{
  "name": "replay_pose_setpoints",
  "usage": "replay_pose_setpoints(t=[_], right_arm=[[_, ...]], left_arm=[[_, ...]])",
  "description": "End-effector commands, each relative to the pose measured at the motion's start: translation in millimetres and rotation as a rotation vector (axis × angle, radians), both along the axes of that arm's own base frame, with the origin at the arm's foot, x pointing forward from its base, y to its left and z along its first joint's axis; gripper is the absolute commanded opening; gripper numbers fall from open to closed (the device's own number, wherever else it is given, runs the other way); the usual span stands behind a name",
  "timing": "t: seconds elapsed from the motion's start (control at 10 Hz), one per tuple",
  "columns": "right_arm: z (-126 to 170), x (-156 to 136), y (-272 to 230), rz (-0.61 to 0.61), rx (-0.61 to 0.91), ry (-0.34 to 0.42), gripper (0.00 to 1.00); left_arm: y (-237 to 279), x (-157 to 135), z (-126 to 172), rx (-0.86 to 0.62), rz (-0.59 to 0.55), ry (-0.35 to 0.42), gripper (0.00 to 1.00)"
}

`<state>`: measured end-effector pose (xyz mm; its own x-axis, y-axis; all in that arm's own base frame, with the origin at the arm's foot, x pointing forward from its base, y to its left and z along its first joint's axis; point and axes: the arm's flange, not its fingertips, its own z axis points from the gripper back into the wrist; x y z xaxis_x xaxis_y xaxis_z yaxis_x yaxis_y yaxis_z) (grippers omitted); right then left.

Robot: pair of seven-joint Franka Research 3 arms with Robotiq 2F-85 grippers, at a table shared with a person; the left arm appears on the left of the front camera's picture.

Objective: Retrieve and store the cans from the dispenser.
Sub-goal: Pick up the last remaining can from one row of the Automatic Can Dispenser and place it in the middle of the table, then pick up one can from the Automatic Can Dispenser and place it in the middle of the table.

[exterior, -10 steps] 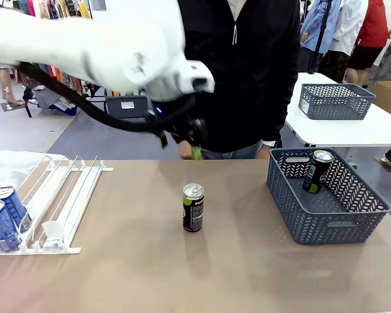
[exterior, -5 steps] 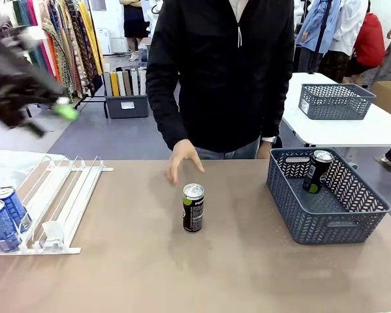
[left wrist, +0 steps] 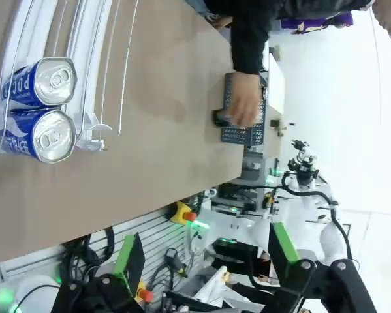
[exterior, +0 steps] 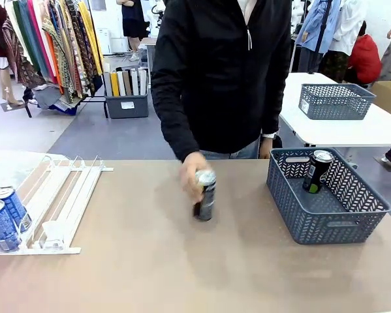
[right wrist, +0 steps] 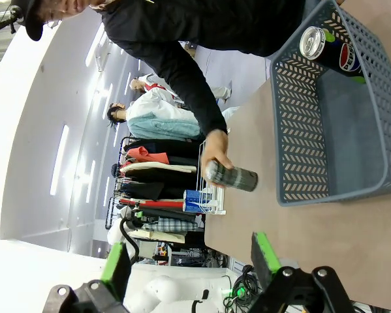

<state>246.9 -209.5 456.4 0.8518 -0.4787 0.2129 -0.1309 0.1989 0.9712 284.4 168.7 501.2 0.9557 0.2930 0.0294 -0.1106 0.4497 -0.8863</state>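
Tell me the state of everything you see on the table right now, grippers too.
Middle black can: tilted, gripped by the person's hand.
Second black can: tilted inside the grey basket.
Two blue cans: standing at the front end of the dispenser.
Left gripper: open, empty.
Right gripper: open, empty.
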Motion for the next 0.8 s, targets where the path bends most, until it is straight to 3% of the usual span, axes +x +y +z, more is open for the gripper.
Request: replay_pose_setpoints(t=[0.0,0.1,0.7], right_arm=[[3,0,-1,0.007,-0.001,-0.026,1.0],[3,0,-1,0.007,-0.001,-0.026,1.0],[3,0,-1,0.007,-0.001,-0.026,1.0]], left_arm=[[-20,22,11,0.012,-0.083,-0.002,1.0],[0,0,0,0.0,0.0,0.0,1.0],[0,0,0,0.0,0.0,0.0,1.0]])
